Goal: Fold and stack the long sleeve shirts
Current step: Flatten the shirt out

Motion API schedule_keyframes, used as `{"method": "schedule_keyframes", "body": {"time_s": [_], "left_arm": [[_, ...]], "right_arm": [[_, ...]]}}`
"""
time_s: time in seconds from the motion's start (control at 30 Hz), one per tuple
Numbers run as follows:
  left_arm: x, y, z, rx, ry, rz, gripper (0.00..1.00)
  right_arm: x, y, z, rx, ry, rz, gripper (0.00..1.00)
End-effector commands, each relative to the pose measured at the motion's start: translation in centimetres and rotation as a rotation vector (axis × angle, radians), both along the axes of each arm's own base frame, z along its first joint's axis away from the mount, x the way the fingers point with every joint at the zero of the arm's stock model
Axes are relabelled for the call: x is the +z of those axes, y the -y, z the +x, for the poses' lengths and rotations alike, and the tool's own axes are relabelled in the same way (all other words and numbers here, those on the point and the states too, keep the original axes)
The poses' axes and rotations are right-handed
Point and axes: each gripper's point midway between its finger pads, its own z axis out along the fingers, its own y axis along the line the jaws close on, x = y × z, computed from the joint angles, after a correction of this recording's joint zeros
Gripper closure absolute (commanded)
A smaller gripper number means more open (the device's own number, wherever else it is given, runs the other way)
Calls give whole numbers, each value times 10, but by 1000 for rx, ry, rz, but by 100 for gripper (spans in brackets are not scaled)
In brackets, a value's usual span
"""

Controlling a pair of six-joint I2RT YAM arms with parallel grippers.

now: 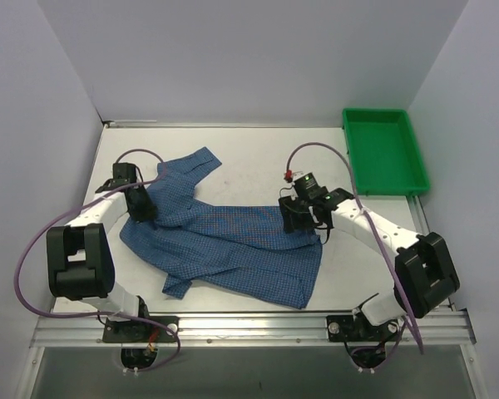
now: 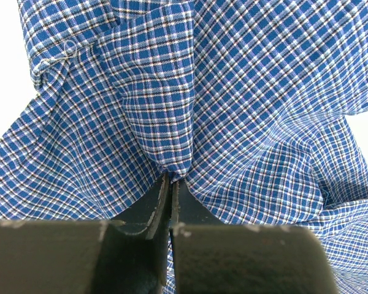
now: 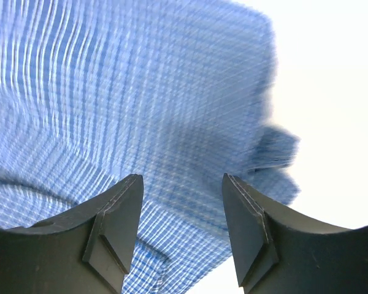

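One long sleeve shirt (image 1: pixel 224 245), blue fine-checked cloth, lies spread and rumpled across the middle of the white table, one sleeve reaching up to the far left. My left gripper (image 1: pixel 143 209) is shut on a pinched fold of the shirt (image 2: pixel 172 122) at its left side; cloth bunches up from the closed tips of that gripper (image 2: pixel 171 176). My right gripper (image 1: pixel 303 223) hovers over the shirt's right part, jaws open, nothing between them. In the right wrist view the shirt (image 3: pixel 129 104) is blurred below the open right gripper (image 3: pixel 183 184).
A green tray (image 1: pixel 383 150) stands at the far right corner. White walls close the table at the back and both sides. A metal rail (image 1: pixel 249 326) runs along the near edge by the arm bases.
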Motion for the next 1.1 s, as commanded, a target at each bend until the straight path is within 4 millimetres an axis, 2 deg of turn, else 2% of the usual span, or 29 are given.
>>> {"method": "schedule_keyframes", "body": {"time_s": [0.0, 0.03, 0.13, 0.2, 0.3, 0.4, 0.5, 0.73, 0.87, 0.93, 1.07], "left_arm": [[19, -6, 15, -1, 82, 23, 93], [19, -6, 16, -4, 82, 22, 93], [18, -4, 15, -9, 78, 14, 93], [18, -3, 16, -11, 80, 12, 93], [18, -3, 16, -11, 81, 12, 93], [18, -4, 16, -12, 80, 14, 93], [19, -4, 17, -12, 81, 14, 93], [20, -2, 18, -15, 86, 7, 93], [19, -2, 19, -16, 83, 5, 93], [19, -1, 19, -16, 84, 2, 93], [19, -1, 20, -18, 85, -1, 93]], "right_arm": [[34, 17, 31, -102, 69, 54, 46], [33, 24, 38, -128, 65, 52, 46], [31, 26, 57, -152, 58, 81, 48], [22, 24, 65, -189, 25, 116, 49], [20, 20, 86, -224, 28, 207, 50], [8, 12, 99, -209, 3, 245, 50], [-18, 8, 106, -203, -47, 241, 50], [-46, -9, 107, -167, -131, 301, 50], [-43, -19, 99, -115, -155, 346, 55], [-38, -23, 96, -94, -156, 366, 63], [-32, -20, 94, -89, -140, 365, 69]]}}
